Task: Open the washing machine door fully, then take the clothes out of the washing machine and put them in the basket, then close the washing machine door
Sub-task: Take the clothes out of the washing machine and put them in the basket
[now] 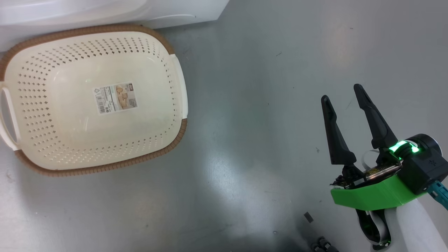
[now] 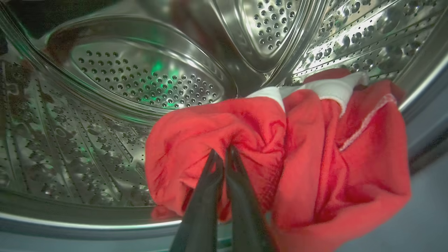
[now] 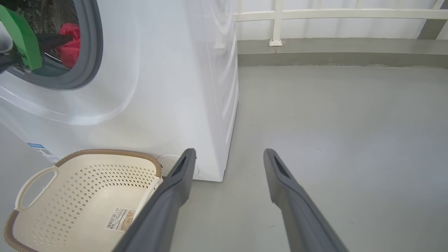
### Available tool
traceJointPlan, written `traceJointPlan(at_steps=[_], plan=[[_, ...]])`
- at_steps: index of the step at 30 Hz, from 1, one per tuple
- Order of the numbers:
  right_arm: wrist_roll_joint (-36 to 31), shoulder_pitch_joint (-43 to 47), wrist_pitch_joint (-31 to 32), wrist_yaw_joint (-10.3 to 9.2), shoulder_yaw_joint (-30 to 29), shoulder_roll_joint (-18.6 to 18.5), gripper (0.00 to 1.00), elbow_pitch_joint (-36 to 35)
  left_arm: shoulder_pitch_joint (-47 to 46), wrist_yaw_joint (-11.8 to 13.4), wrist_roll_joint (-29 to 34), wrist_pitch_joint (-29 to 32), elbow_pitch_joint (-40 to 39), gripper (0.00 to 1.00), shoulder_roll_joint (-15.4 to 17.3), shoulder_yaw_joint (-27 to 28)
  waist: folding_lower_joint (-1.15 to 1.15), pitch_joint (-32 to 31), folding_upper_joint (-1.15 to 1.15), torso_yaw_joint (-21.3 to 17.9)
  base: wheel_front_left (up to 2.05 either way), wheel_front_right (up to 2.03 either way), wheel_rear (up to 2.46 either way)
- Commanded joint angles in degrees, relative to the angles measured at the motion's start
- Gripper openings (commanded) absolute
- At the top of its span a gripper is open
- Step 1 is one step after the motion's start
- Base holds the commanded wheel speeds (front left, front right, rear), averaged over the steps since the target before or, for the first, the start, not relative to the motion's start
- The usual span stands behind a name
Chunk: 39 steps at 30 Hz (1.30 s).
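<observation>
Clothes (image 2: 280,157) of bright red fabric with white trim are pinched by the left gripper (image 2: 223,151). Its two dark fingers are clenched together, with their tips buried in a fold of the cloth. The bundle is seen lying inside the steel perforated drum (image 2: 147,77), close to its mouth.

The right gripper (image 1: 341,92) is held over the grey floor (image 1: 245,122), its fingers spread wide apart with nothing between them. To its left, well apart from it, the basket (image 1: 98,169) is set upright on the floor. A barcode sticker (image 1: 114,98) is exposed on its cream bottom, and its brown rim lies just beside the foot of the washing machine (image 3: 168,87).

Further off, in the right wrist view, the red cloth and the left arm's green mount (image 3: 21,38) are framed by the grey rubber ring (image 3: 93,42) of the machine's opening. Beyond the machine, a white railing (image 3: 332,14) is seen along the far edge of the floor.
</observation>
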Motion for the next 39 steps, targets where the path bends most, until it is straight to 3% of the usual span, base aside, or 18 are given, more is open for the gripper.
traceJointPlan(at_steps=[1,15,26,39], plan=[[0.14,1.33,-0.36,0.35,1.36,-0.21,1.0,-1.05,-0.2,0.66,-0.25,-0.59,-1.68,0.0,2.65,0.51,0.0,-0.08,0.0,0.08,0.0,0.0,0.0],[-0.37,0.78,-0.36,0.35,1.2,-0.21,1.0,-0.58,9.1,-0.38,-8.14,-0.68,-16.72,0.0,2.61,6.49,0.0,-1.32,0.0,1.75,0.0,0.0,0.0],[-1.13,0.36,-0.36,0.35,0.93,-0.21,1.0,-0.29,20.85,-1.43,-14.71,-0.68,-29.63,0.0,0.37,12.29,0.0,-3.6,0.0,3.5,0.0,0.0,0.0],[-1.52,0.28,-0.36,0.35,0.93,-0.21,1.0,0.61,34.47,-2.3,-16.04,-0.69,-40.34,0.0,-2.65,16.54,0.0,-8.3,0.0,4.44,0.0,0.0,0.0]])
